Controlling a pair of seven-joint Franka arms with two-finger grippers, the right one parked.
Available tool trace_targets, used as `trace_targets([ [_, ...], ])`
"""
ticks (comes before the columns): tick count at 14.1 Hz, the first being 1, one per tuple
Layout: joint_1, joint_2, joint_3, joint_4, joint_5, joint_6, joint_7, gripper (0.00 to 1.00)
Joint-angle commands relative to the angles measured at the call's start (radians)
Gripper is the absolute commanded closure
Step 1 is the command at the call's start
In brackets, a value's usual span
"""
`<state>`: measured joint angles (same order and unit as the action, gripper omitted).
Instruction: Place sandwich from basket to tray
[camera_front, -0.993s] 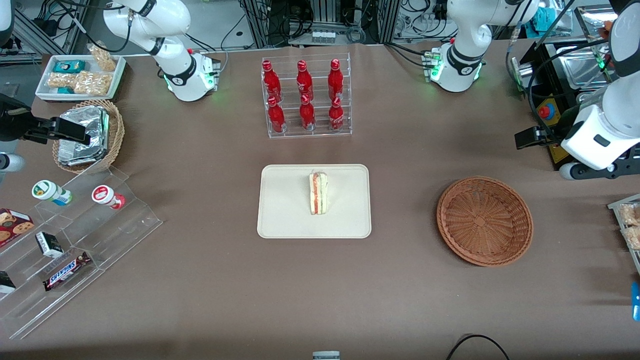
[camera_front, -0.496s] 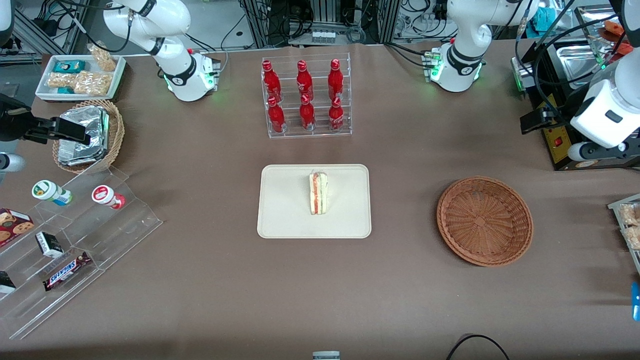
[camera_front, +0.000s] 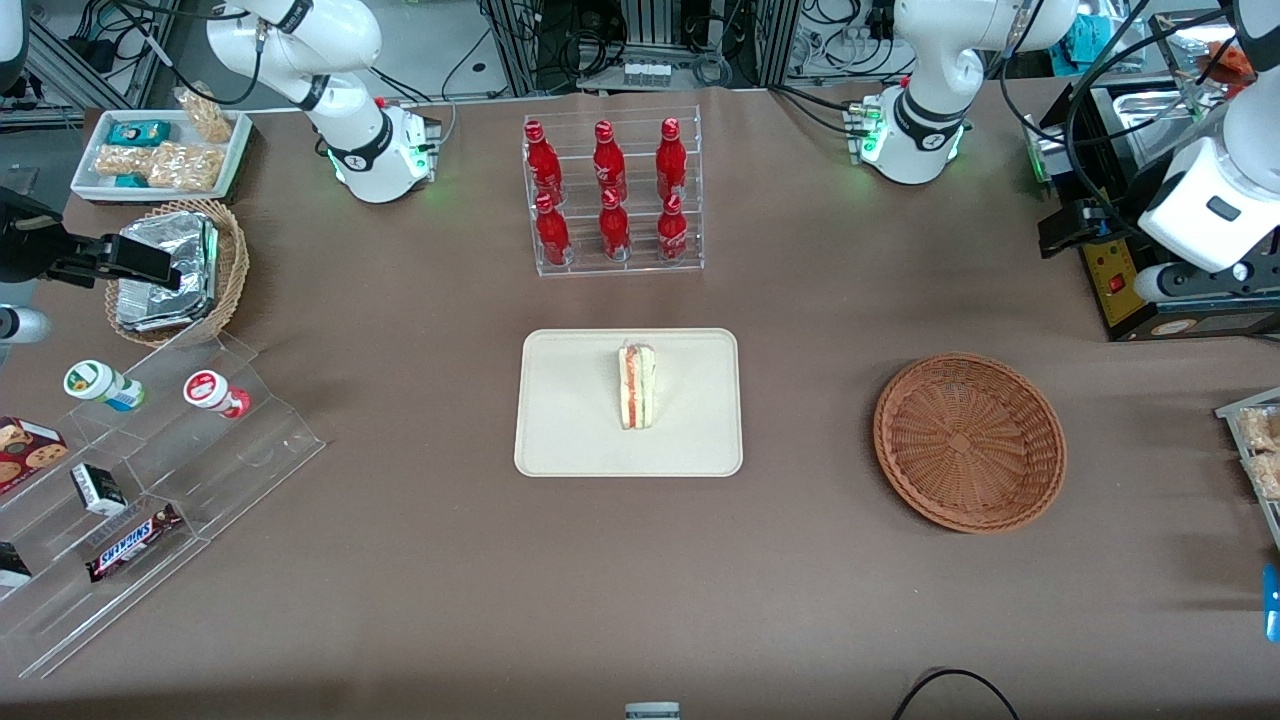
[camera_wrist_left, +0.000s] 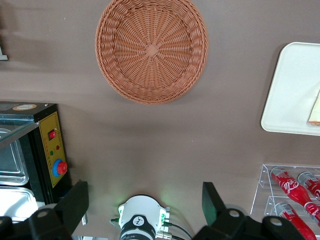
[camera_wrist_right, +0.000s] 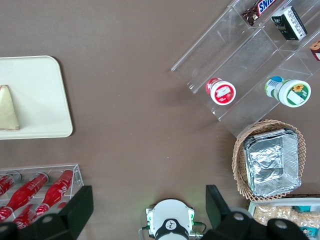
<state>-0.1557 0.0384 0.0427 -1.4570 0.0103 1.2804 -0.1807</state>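
The sandwich (camera_front: 637, 385), a white wedge with red-orange and pale green layers, stands on the cream-beige tray (camera_front: 570, 400) at the table's middle. The reddish-brown wicker basket (camera_front: 968, 442) is empty, beside the tray toward the working arm's end. My left gripper (camera_front: 1062, 228) hangs high near the table edge at that end, farther from the front camera than the basket, open and empty. In the left wrist view the gripper (camera_wrist_left: 144, 202) has its fingers (camera_wrist_left: 75, 205) wide apart above bare table, with the basket (camera_wrist_left: 151, 50), the tray (camera_wrist_left: 292, 90) and a sliver of the sandwich (camera_wrist_left: 315, 107) in sight.
A clear rack of red bottles (camera_front: 612, 195) stands farther from the camera than the tray. A black box with a red button (camera_front: 1120, 280) sits next to the gripper. A clear snack stand (camera_front: 150, 480), a tan basket with foil packets (camera_front: 180, 270) and a white snack tray (camera_front: 160, 150) lie toward the parked arm's end.
My left gripper has drawn back and up, away from the basket and farther from the front camera. The sandwich, tray and basket have not moved.
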Motion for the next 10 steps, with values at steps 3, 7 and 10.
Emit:
trace_targets([
  [3, 0.147, -0.038, -0.103, -0.033, -0.030, 0.020, 0.010, 0.00],
  [7, 0.217, -0.035, -0.191, -0.028, -0.030, 0.020, 0.007, 0.00],
  [10, 0.216, -0.017, -0.191, 0.001, -0.027, 0.016, -0.005, 0.00],
])
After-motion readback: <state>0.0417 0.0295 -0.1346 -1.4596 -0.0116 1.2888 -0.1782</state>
